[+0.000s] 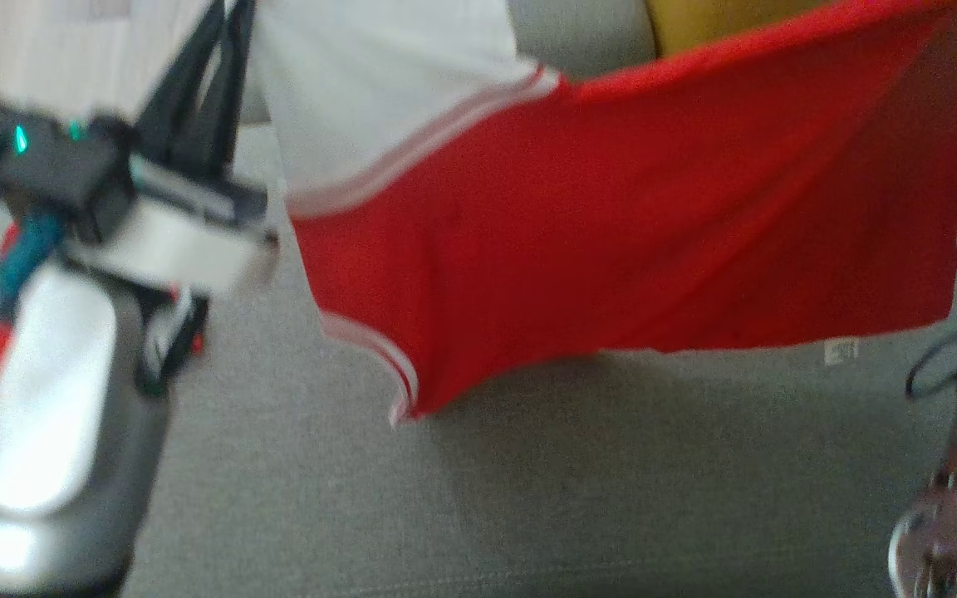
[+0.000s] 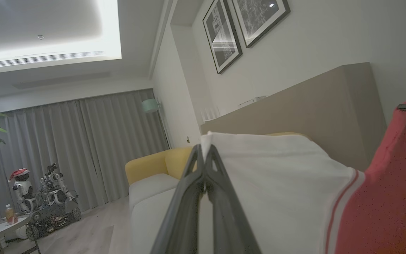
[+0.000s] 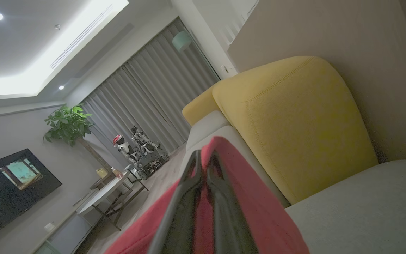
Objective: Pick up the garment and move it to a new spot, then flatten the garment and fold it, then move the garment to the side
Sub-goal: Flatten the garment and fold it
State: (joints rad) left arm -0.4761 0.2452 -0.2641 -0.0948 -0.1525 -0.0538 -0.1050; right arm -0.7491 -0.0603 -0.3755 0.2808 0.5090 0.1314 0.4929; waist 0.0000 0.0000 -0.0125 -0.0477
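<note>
Red-and-white garment (image 1: 611, 232) stretched taut above the grey sofa (image 1: 528, 498), lower hem hanging clear of the sofa, open room beneath, left end effector (image 2: 204, 155) pinched shut on its white corner, right end effector (image 3: 204, 157) pinched shut on its red edge, both arms raised.

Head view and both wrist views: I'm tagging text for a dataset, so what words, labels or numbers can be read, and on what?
Nothing can be read clearly.
TV screen: pale lines of text at its left edge, too small to read.
White tag just below the garment's lower edge: dark marks, too blurred to read.
Garment: no lettering shows on it.
</note>
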